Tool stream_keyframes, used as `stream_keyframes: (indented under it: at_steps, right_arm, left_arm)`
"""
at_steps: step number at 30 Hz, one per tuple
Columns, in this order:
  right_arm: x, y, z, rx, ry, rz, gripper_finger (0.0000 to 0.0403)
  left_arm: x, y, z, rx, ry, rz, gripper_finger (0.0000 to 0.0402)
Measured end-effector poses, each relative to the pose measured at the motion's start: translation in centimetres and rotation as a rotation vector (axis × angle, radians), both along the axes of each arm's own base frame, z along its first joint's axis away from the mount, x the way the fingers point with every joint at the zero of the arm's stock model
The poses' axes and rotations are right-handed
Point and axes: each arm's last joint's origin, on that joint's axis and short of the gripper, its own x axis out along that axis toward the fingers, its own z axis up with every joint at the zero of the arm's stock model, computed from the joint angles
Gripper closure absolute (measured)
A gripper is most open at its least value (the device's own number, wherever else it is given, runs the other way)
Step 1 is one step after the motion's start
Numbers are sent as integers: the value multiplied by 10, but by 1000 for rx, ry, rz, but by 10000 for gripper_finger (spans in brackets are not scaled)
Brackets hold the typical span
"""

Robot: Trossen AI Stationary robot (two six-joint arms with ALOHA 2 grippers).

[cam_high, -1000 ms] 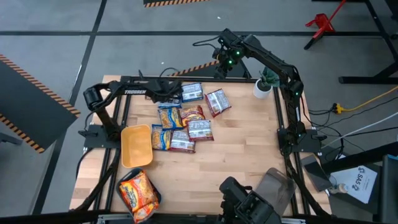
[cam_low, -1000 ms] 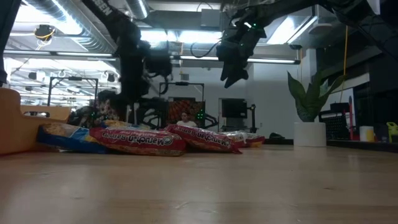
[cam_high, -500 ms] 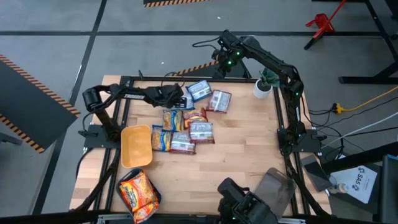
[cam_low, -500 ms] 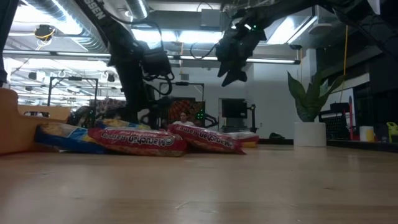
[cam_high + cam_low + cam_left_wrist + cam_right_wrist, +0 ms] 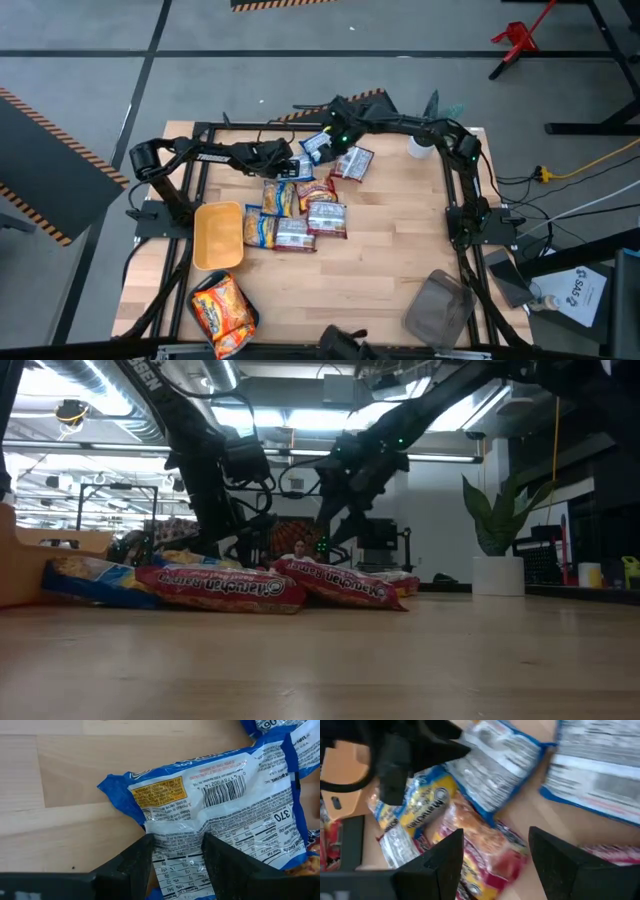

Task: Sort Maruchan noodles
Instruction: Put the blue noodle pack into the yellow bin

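Two grippers meet over the Maruchan noodles (image 5: 300, 200) heaped at the table's (image 5: 400, 260) centre and toward 12 o'clock.

Left gripper (image 5: 175, 852) is low over a blue-and-silver packet (image 5: 220, 805) lying label-side up on the wood, its fingers (image 5: 132, 862) parted and straddling the wrapper's near edge. Right gripper (image 5: 492, 852) hangs part open above the pile's 12 o'clock end. Toward 9 o'clock sits a yellow tray (image 5: 220, 235); orange packets (image 5: 222, 308) lie at 7 o'clock.
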Motion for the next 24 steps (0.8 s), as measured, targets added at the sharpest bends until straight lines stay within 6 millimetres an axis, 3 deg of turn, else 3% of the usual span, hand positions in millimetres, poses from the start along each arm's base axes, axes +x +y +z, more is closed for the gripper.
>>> stream_keyframes:
  at_steps: [8, 16, 24]
  right_arm:
    - [25, 25, 6, -46, -78, -10, 191]
    - [26, 21, -2, -10, -50, -73, 191]
    - [27, 22, -1, 21, -74, -43, 191]
  left_arm:
    - [-1, 1, 0, -1, -1, -3, 234]
    - [1, 1, 1, -20, -58, 3, 234]
    - [-13, -3, 46, 95, -144, 39, 281]
